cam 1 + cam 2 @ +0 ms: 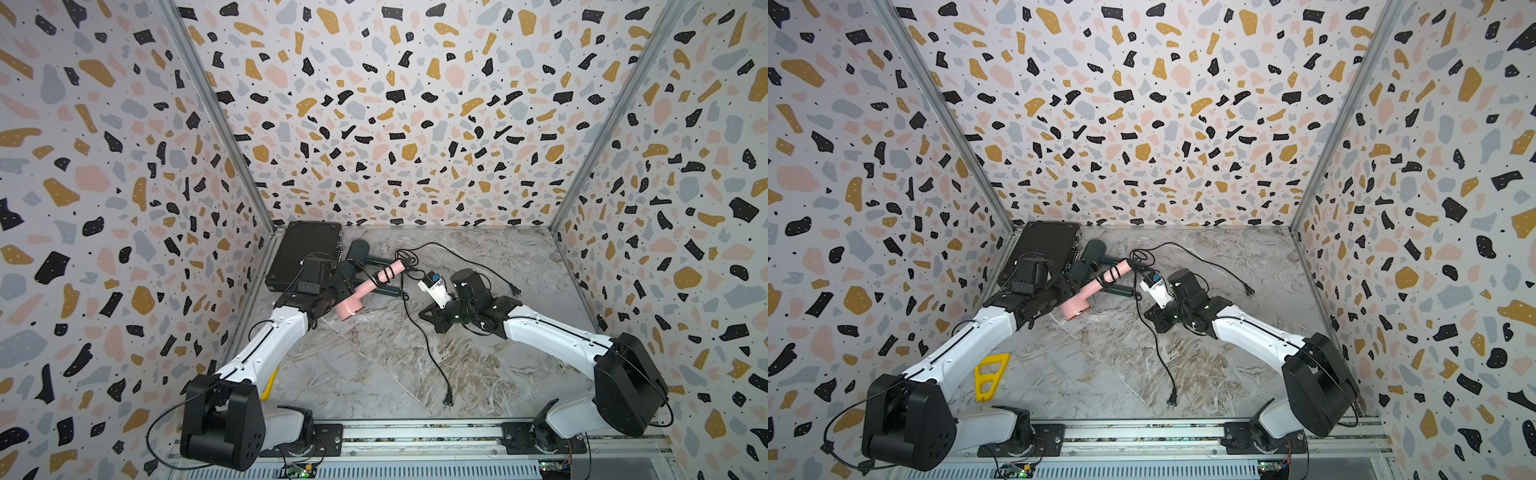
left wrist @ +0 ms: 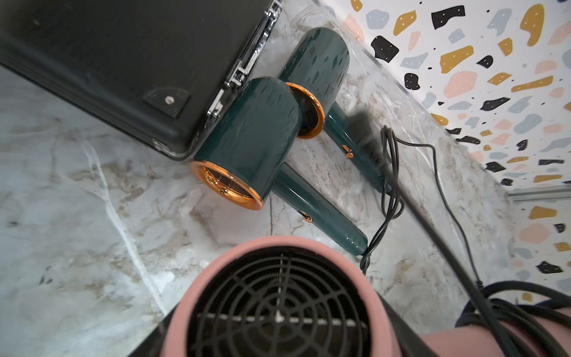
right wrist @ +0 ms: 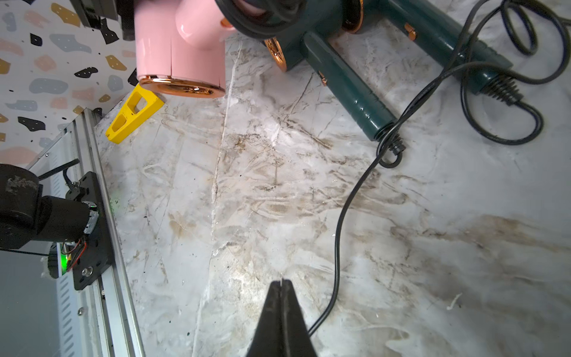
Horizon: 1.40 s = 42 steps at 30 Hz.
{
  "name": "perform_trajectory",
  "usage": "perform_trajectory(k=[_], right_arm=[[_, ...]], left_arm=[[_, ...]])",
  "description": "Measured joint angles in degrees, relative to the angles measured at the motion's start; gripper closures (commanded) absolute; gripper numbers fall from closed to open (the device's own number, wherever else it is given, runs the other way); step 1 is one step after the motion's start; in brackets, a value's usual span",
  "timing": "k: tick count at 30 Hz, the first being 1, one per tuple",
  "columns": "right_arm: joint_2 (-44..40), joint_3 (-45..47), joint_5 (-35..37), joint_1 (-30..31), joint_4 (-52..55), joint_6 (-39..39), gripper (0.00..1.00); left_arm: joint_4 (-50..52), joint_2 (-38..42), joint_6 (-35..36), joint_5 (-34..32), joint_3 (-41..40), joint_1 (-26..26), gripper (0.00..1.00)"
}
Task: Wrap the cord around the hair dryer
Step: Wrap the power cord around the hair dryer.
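The pink hair dryer (image 1: 365, 286) (image 1: 1096, 286) is held at its head by my left gripper (image 1: 332, 301), its handle pointing toward the back right. In the left wrist view its black rear grille (image 2: 278, 309) fills the space between the jaws. Several turns of the black cord (image 1: 388, 272) wrap the handle. The rest hangs loose by my left gripper. My right gripper (image 1: 424, 314) (image 3: 281, 281) is shut with nothing in it, low over the table. A green dryer's cord (image 3: 340, 222) runs just beside its fingers, outside them.
Two dark green hair dryers (image 2: 253, 139) (image 2: 318, 61) lie next to a black case (image 1: 303, 253) at the back left. Their cords loop over the back of the table, each ending in a plug (image 1: 515, 291). A yellow plastic piece (image 1: 990, 376) (image 3: 134, 114) lies front left.
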<state>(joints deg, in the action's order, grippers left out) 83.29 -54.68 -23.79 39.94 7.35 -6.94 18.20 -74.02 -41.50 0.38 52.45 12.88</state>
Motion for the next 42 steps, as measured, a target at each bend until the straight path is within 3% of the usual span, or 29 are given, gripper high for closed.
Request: perform_trajectory(k=[6,10,14,17,20,26,32,34,38,42], right_arm=[[-3.15,2.40,1.22,-0.57,-1.49,0.42,1.00],[-7.54,7.13,-0.07,-4.61,-4.63,0.31,1.00],[-11.50,9.92,-2.82,-9.73,-7.37,1.31,0.76],[-12.39,12.61,-6.23,-13.29,-13.14,2.19,0.53],[-11.98,16.63,-9.38,-15.39,-19.89,2.89,0.38],[-7.43,22.53,-17.18,-16.48,-39.71,0.11,0.36],[4.83,23.50,-26.67,-18.60,-69.92,-12.61,0.34],[7.56,23.32,-29.09,-18.82,-75.54,-15.93,0.33],[8.26,22.51,-33.18,-18.53,-80.81,-19.80,0.30],[5.77,21.11,-34.60,-16.68,-78.51,-18.53,0.28]], left_arm=[[2.60,-0.04,2.47,-1.49,1.46,1.22,1.00],[8.55,-0.37,5.90,-0.50,6.21,1.33,1.00],[14.62,-1.42,10.08,5.35,13.94,1.55,1.00],[19.89,-3.45,13.35,12.74,20.59,1.55,1.00],[25.64,-6.19,16.61,20.90,27.02,1.75,1.00],[37.16,-8.63,24.24,32.46,33.99,3.74,1.00],[45.42,-8.79,31.17,37.00,34.80,6.84,1.00],[47.45,-8.79,33.20,37.70,34.80,7.13,1.00],[49.79,-8.79,36.06,38.56,34.73,7.21,1.00],[50.60,-8.79,37.70,39.63,34.71,7.98,1.00]])
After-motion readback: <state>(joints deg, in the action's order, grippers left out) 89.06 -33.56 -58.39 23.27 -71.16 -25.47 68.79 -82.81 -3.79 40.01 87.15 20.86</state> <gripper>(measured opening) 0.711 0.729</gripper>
